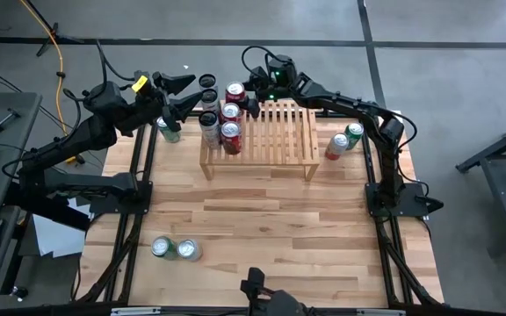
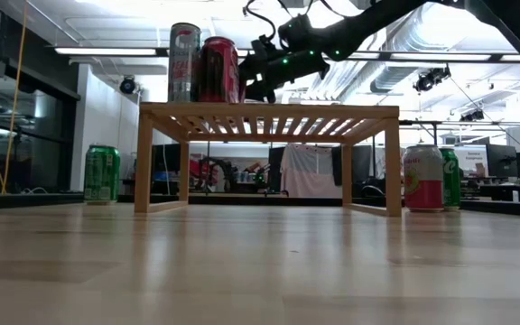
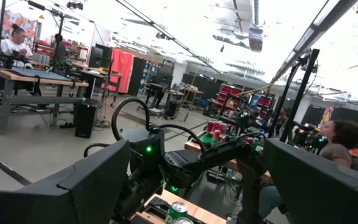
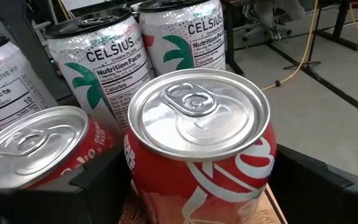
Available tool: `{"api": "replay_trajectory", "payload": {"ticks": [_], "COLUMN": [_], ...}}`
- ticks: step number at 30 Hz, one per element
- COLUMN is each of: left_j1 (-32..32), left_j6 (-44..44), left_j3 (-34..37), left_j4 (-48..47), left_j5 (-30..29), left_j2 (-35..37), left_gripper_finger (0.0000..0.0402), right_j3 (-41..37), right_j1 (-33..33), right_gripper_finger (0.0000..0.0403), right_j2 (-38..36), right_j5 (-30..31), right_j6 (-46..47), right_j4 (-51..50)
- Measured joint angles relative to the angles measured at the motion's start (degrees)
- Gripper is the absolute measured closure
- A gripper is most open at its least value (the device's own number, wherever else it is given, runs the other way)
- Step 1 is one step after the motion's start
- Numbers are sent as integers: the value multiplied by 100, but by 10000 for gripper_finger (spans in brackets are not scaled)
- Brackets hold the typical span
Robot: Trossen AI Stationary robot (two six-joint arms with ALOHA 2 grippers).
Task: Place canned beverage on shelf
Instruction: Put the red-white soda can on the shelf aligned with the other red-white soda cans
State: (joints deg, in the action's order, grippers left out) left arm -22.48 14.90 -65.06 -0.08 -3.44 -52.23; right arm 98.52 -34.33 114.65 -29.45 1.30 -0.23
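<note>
The shelf, a low light-wood rack with a slatted top, stands at the table's far middle. Several cans stand on its left end. One of them, a red can, stands upright on the slats. My right gripper is open and reaches in level from the right, one finger on each side of this can. A second red can and silver Celsius cans stand just beside and beyond it. My left gripper hangs open and raised at the far left, with nothing between its fingers. My right gripper's fingers stand close against the red can's two sides, high on its wall, coming level from the table's right. Whether they touch it I cannot tell. The can stands upright on the shelf.
A green can stands on the table left of the shelf. Two cans stand to its right. Two more are at the near left. The shelf's right part is bare slats. People show in the room beyond.
</note>
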Motion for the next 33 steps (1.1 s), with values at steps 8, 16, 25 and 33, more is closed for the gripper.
{"api": "replay_trajectory", "payload": {"ticks": [8, 16, 25, 33], "left_j1": [0, 2, 2, 1], "left_j6": [-2, -2, -4, -4], "left_j3": [0, 0, 0, 0], "left_j4": [0, -2, -2, -2], "left_j5": [0, 0, 0, 0], "left_j2": [0, 0, 0, 0], "left_gripper_finger": [41, 41, 41, 41], "right_j3": [0, 4, 4, 4], "right_j1": [0, 82, 139, 138], "right_gripper_finger": [80, 79, 79, 78], "right_j2": [0, 70, 85, 87], "right_j5": [285, 276, 276, 273], "right_j6": [-26, -24, -6, 20], "right_j4": [-39, -44, 33, 46]}}
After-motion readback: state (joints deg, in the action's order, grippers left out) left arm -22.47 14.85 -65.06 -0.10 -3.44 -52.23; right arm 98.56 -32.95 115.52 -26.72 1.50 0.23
